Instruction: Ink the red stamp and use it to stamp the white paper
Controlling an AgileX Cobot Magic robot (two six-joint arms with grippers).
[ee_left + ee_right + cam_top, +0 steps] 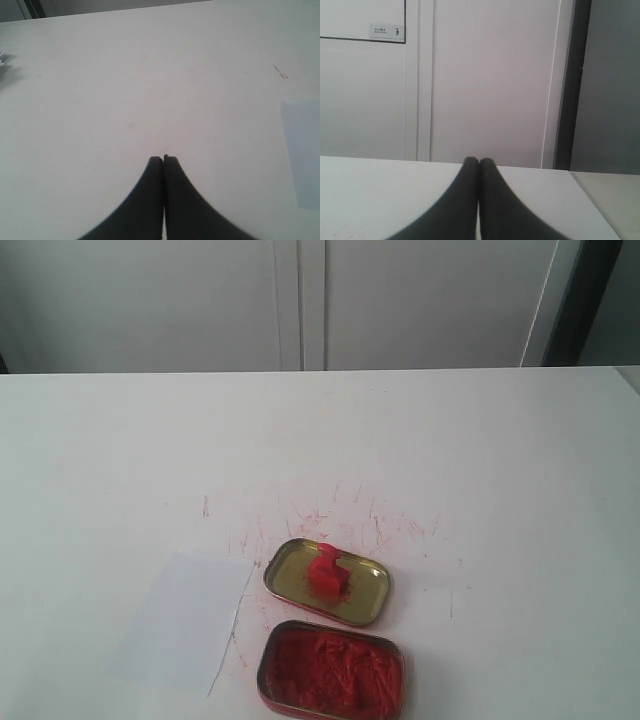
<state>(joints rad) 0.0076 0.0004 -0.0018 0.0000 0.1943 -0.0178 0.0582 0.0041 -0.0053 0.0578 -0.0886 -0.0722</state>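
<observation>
Nothing of the task is begun, by the look of it; the red stamp (328, 572) sits in the gold lid (288, 576), just behind the open ink tin (263, 668) of lumpy red paste; the white paper (185, 620) lies flat on the tabletop (480, 460), just left of both tins. Neither arm shows in the exterior view. The left gripper (163, 160) has its fingers pressed together on nothing, above bare tabletop, with the paper's edge at the side of its view; the right gripper (479, 161) is likewise closed and empty, pointing level toward the wall panels (485, 80) rather than down at the things.

The step in hand, I judge, is fetching the stamp; whichever arm goes must first spread its fingers, then come down from above so they clear the lid's raised rim; the stamp is small and stepped, so the pinch should fall on its flat sides, squarely, or it may twist out. The lid is light and could slide under a glancing touch; a slow, vertical descent seems wise.
</observation>
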